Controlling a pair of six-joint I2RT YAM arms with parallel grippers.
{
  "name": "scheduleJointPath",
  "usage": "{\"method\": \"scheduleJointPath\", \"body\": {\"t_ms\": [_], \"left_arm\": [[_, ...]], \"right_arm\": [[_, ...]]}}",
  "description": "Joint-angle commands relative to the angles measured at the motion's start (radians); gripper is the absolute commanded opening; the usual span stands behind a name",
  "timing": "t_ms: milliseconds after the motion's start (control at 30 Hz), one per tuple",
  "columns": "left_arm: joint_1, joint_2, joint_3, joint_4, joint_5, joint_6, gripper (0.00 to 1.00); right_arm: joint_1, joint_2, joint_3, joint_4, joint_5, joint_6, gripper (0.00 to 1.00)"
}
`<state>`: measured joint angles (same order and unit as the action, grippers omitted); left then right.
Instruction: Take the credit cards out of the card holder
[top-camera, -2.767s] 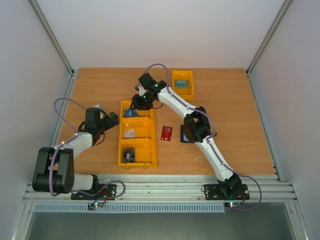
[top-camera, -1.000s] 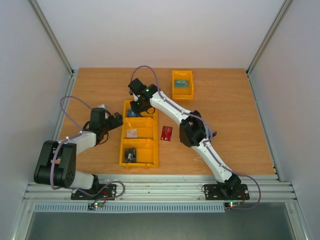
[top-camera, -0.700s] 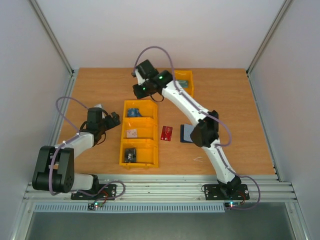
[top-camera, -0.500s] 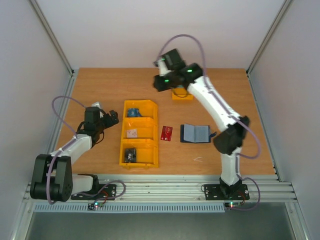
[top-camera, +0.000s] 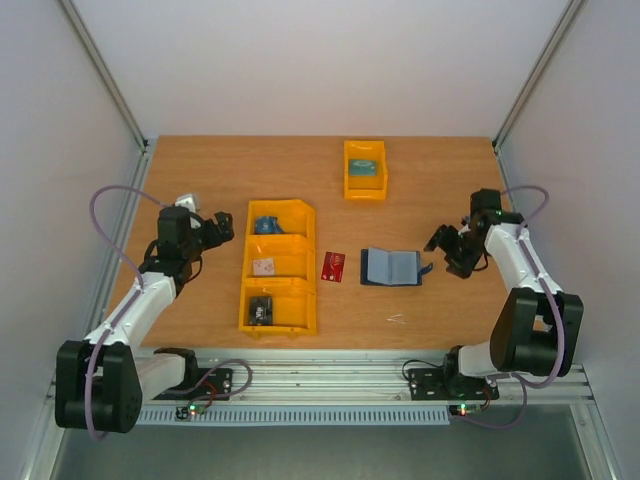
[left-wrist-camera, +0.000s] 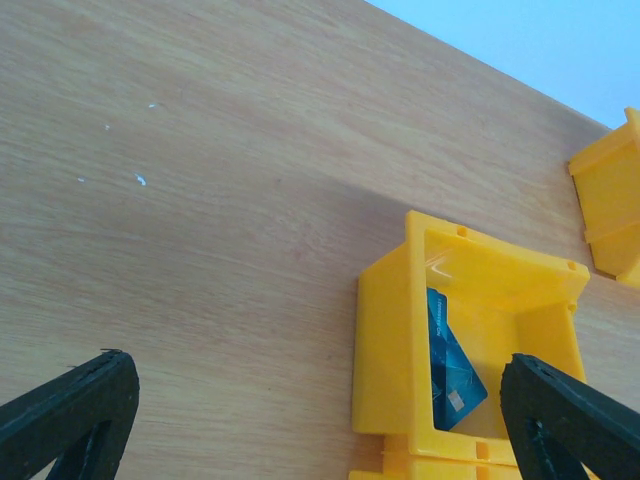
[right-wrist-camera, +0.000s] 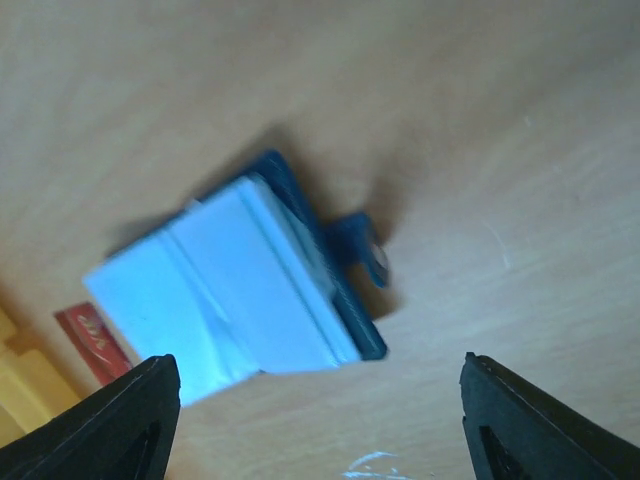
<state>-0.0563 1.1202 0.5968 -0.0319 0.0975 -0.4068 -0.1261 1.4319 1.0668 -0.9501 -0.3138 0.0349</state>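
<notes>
The dark navy card holder (top-camera: 391, 267) lies open on the table, its pale grey-blue pockets up; it also shows in the right wrist view (right-wrist-camera: 240, 290), blurred. A red credit card (top-camera: 333, 266) lies flat on the table left of it and shows at the left edge of the right wrist view (right-wrist-camera: 92, 342). My right gripper (top-camera: 446, 250) is open and empty, just right of the card holder. My left gripper (top-camera: 218, 228) is open and empty, left of the yellow three-part bin (top-camera: 278, 298), whose far compartment holds a blue card (left-wrist-camera: 450, 365).
A small yellow bin (top-camera: 364, 170) with a teal item stands at the back. The three-part bin's middle and near compartments hold small items. Metal frame posts and white walls close in the table at left, right and back.
My right arm has swung from over the far end of the bins, across the back, down to the right of the card holder, uncovering it. My left gripper shifted slightly.
</notes>
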Motion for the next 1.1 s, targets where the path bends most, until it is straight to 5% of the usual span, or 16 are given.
{"method": "scheduleJointPath", "body": {"t_ms": [0,467,633,833,1067], "left_arm": [[0.006,-0.001,0.033,-0.003,0.031,0.007,0.99],[0.006,0.008,0.014,0.018,0.034,-0.016,0.99],[0.005,0.016,0.023,0.021,0.031,-0.011,0.99],[0.006,0.022,0.022,0.021,0.034,-0.012,0.99],[0.005,0.022,0.020,0.021,0.037,-0.012,0.99]], "right_arm": [[-0.035,-0.048,-0.140,0.110,-0.094,0.093,0.78],[-0.036,0.192,-0.318,0.446,-0.287,0.108,0.68],[-0.036,0.245,-0.343,0.528,-0.346,0.121,0.56],[-0.035,0.260,-0.345,0.571,-0.382,0.123,0.28],[-0.003,0.289,-0.344,0.630,-0.430,0.141,0.16]]}}
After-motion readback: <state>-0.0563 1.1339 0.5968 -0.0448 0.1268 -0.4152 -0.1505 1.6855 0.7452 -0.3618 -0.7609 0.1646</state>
